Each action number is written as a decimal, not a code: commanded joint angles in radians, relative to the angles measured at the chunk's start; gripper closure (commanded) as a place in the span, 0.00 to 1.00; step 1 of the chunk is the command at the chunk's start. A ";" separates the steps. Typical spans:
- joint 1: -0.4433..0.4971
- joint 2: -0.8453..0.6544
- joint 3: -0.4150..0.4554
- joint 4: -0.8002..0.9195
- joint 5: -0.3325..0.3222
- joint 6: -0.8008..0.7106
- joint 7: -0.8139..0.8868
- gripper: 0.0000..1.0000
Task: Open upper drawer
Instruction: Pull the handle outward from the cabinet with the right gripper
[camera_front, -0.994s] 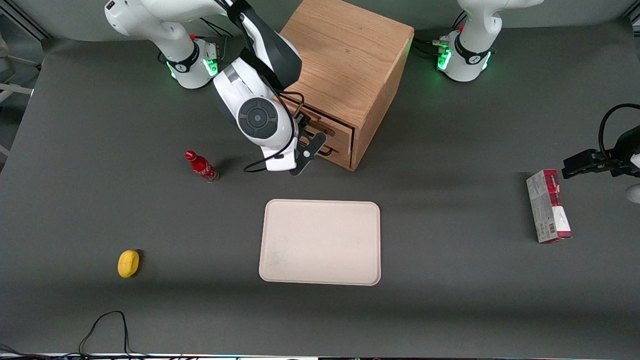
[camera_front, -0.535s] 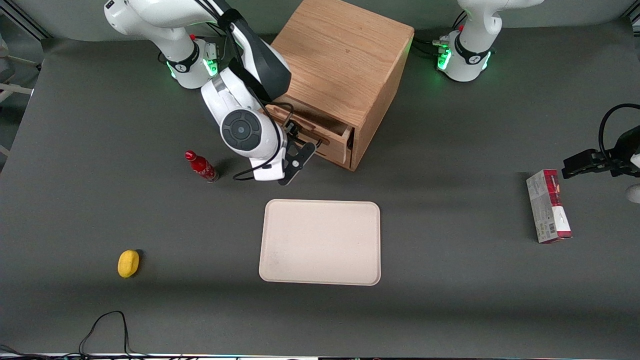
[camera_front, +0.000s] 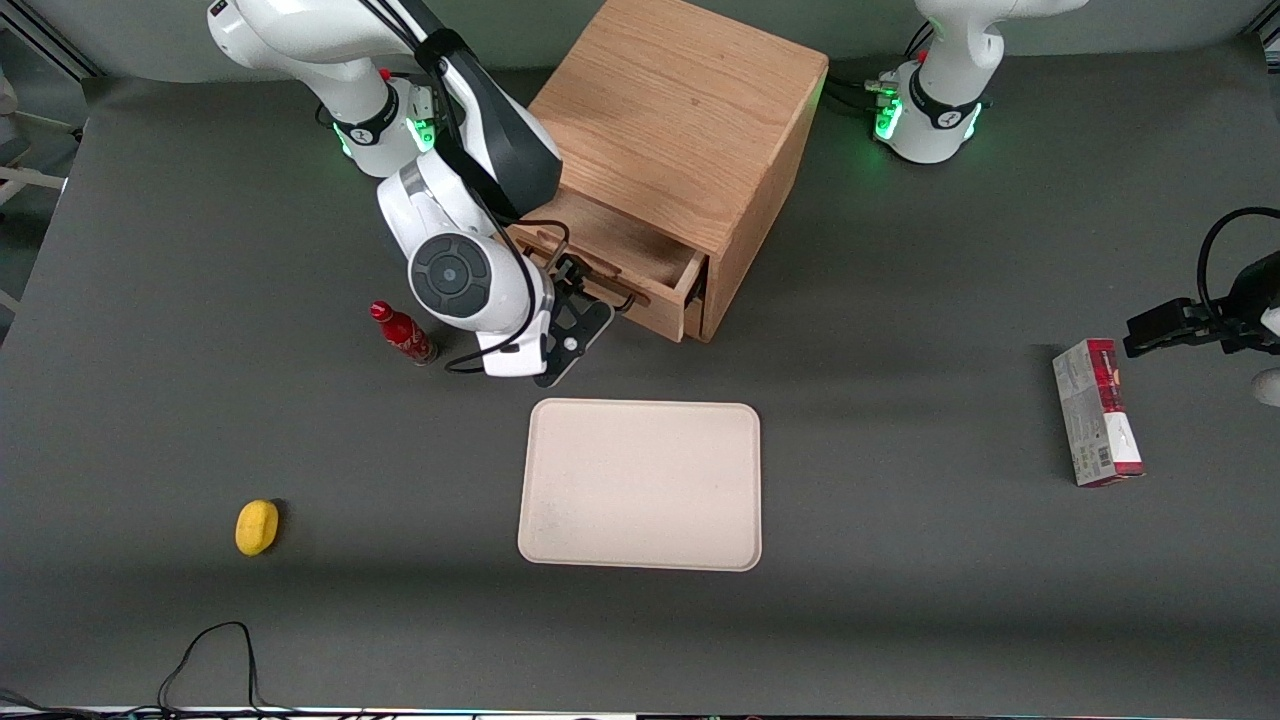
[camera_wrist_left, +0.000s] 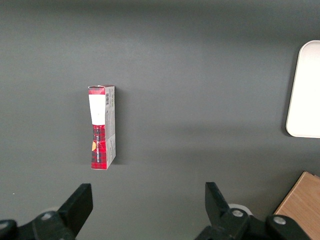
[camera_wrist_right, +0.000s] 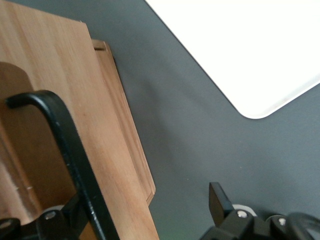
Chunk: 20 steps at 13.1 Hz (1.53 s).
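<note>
Table (camera_front: 900, 620): dark grey, carrying everything listed here.

Cabinet (camera_front: 690, 110): light oak block at the table edge farthest from the front camera, about midway along it, set at an angle so its front faces toward the camera and the working arm's end.

Tray (camera_front: 640, 485): cream, rectangular, flat near the table's centre, nearer the camera than the cabinet.

Drawer (camera_front: 610, 250): the upper of two, pulled partway out of the cabinet front, its open box showing. Its long axis runs along the cabinet front, diagonal to the table edges; it projects toward the camera and the working arm's end. The lower drawer (camera_front: 692, 320) shows only as a strip beneath it and sits further in.

Handle (camera_wrist_right: 70, 155): a black wire bar along the drawer front, seen close in the right wrist view.

Gripper (camera_front: 590, 300): at the drawer front, at the handle. One finger (camera_wrist_right: 220, 202) stands apart from the bar; the fingers do not clamp the handle.

Box (camera_front: 1097, 412): red and white, lying flat near the parked arm's end.

Bottle (camera_front: 402, 333): small, red, tilted, beside the working arm.

Lemon (camera_front: 257, 526): yellow, toward the working arm's end, near the edge closest to the camera.
</note>
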 joint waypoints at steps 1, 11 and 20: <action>-0.009 0.014 -0.001 0.036 -0.005 0.001 -0.024 0.00; -0.064 0.080 -0.001 0.113 -0.005 0.027 -0.138 0.00; -0.108 0.091 -0.001 0.120 -0.032 0.027 -0.139 0.00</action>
